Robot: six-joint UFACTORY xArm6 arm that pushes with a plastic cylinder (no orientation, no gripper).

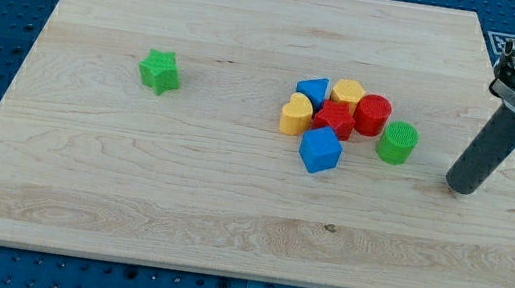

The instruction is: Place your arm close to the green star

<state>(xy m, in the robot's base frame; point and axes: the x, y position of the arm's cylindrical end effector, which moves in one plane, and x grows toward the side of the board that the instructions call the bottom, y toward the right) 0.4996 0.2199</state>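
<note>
Bright, even light, sharp focus; soft short shadows under the blocks, no glare on the wooden board (130,187).

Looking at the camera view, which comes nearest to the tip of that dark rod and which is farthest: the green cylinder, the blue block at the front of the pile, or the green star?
From my tip, at the view's right:
1. Green cylinder, just to its left, at the pile's right edge.
2. Blue block, further left, at the pile's front.
3. Green star, alone far off at the view's left.

The green star (160,71) is lying flat on the wooden tabletop (132,177), toward the view's left and upper half — sitting alone (its stubby points are showing clearly), well apart from everything at the view's right.
</note>
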